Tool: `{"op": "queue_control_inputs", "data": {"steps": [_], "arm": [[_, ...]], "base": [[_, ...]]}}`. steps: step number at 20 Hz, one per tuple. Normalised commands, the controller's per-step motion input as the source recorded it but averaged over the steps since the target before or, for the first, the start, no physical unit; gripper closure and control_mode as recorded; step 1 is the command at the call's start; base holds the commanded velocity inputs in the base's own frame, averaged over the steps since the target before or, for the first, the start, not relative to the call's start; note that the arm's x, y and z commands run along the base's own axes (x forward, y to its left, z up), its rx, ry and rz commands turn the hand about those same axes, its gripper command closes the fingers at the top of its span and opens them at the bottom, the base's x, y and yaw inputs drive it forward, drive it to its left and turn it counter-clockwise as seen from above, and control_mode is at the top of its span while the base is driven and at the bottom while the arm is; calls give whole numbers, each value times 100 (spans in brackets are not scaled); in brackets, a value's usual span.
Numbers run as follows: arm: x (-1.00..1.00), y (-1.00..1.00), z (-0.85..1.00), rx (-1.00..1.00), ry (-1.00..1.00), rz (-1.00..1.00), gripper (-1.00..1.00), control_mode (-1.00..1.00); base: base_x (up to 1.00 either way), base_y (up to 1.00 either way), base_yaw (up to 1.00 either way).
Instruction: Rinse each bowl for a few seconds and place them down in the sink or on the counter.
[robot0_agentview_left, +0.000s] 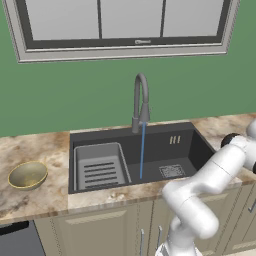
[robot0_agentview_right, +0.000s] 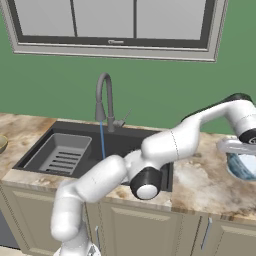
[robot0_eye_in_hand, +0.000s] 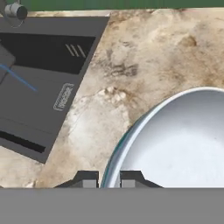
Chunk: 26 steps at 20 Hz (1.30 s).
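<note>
The pincer (robot0_eye_in_hand: 108, 178) sits at the rim of the pale blue-white bowl (robot0_eye_in_hand: 183, 144), 1 fingertip outside the wall and 1 inside, with the rim running up between them. The gap looks narrow, about the wall's thickness, but the tips are cut off by the frame edge, so I cannot tell whether they have already clamped the rim or only straddle it. This bowl rests on the tabletop (robot0_eye_in_hand: 144, 57) to the right of the sink (robot0_agentview_left: 150, 145); the olive-gold bowl (robot0_agentview_left: 27, 175) stands on the tabletop at the sink's far left.

The step in hand seems to be taking the blue-white bowl for its rinse. To do it well, seat the fingers deep over the rim before squeezing (a shallow pinch on a curved wall tends to slip). Then lift straight up before swinging left, and bring it under the stream (robot0_agentview_left: 142, 150) falling from the faucet (robot0_agentview_left: 141, 100).
</note>
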Motion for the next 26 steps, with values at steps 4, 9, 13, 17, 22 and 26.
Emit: {"op": "queue_control_inputs", "data": {"steps": [4, 9, 13, 17, 22, 26], "arm": [[-1, 82, -11, -13, -42, 14, 100, -100], [0, 71, -46, -22, -47, 19, 100, -100], [0, 65, -46, -23, -49, 21, 100, -100], [5, 51, -39, -21, -50, 21, 100, -100], [2, 43, -6, -20, -46, 21, 100, -100], [-3, 41, 37, -18, -31, 22, 100, -100]], "base": [[0, 0, 0], [0, 0, 0], [0, 0, 0], [0, 0, 0], [0, 0, 0], [0, 0, 0]]}}
